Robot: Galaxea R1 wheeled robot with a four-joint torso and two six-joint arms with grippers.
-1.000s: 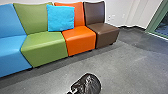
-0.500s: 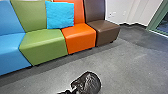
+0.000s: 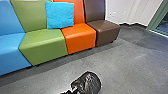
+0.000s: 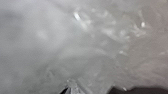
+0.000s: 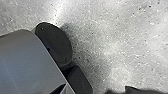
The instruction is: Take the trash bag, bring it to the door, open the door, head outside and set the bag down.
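"head view: how's the trash bag?"
"black, rounded, glossy and creased, out in front of the orange seat. resting or hanging, i can't tell."
"and the left pincer?"
"right up by crinkled, shiny grey plastic. clenched or released, can't tell, nor what it grasps."
"right pincer?"
"above speckled floor; can't tell its state either."

The trash bag looks like glossy, crinkled plastic, the cushion matt cloth, the seats smooth.
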